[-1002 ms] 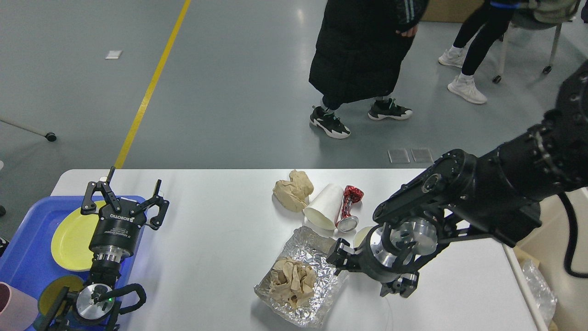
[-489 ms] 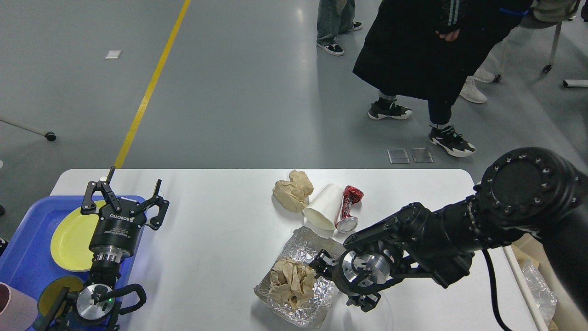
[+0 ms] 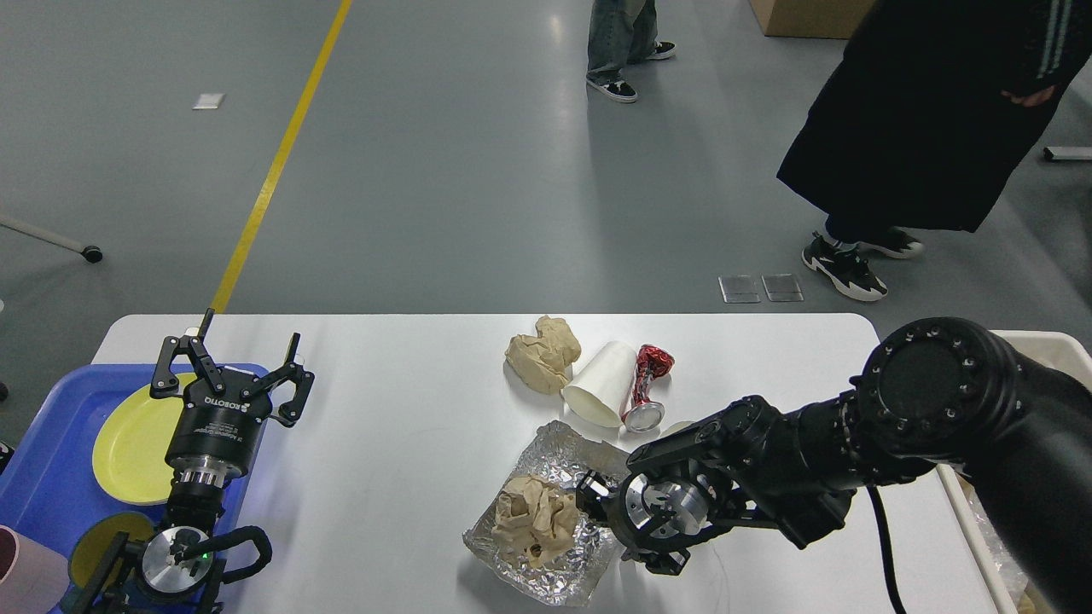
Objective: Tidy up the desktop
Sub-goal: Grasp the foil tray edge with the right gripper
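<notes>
1. Two black arms reach over the desktop [image 3: 409, 409], a wide white tabletop with rounded corners that fills the lower half of the frame.
2. At the lower left, a blue tray [image 3: 43, 477] sits on the table's left end, holding a yellow plate [image 3: 128, 443]; a pink cup [image 3: 26, 580] shows at the bottom-left corner.
3. The left gripper [image 3: 229, 375] stands above the tray's right edge, fingers spread wide apart and holding nothing.
4. Near the centre lie a crumpled brown paper ball [image 3: 542, 354], a white paper cup [image 3: 601, 384] on its side, and a crushed red can [image 3: 647, 388] just beside the cup.
5. Lower centre, a crinkled foil sheet [image 3: 554, 563] carries a second brown paper wad [image 3: 533, 516].
6. The right gripper [image 3: 593, 497] is at the foil's right edge, touching or very near the wad; it appears dark and end-on, so I cannot tell its opening or hold.
7. At the far right, a beige bin [image 3: 1045, 345] sits beside the table.
</notes>
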{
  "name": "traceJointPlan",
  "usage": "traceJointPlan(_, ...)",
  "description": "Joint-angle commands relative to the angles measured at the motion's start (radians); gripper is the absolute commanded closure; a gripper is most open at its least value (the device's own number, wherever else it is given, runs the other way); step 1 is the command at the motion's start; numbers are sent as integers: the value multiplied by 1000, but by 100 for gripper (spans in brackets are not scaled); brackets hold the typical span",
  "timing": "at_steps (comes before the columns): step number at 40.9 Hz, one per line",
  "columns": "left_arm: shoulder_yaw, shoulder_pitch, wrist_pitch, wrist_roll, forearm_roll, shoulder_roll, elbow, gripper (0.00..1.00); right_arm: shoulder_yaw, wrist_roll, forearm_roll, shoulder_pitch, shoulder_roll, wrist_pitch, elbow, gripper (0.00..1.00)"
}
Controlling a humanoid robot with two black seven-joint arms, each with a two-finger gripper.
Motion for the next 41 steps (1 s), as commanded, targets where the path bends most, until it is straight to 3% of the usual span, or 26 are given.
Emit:
traceJointPlan(1, 0, 0, 0, 0, 0, 0, 1, 4, -2, 0, 0, 2, 3, -3, 3, 100)
traceJointPlan(11, 0, 0, 0, 0, 0, 0, 0, 4, -3, -8, -2, 16, 4, 6, 16, 100)
traceJointPlan(17, 0, 0, 0, 0, 0, 0, 0, 4, -3, -48, -5, 28, 4, -2, 33, 100)
traceJointPlan(28, 0, 0, 0, 0, 0, 0, 0, 4, -2, -75, -3, 43, 7, 5, 53, 100)
traceJointPlan(41, 0, 0, 0, 0, 0, 0, 0, 4, -2, -77, 3, 291, -31, 21, 287, 100)
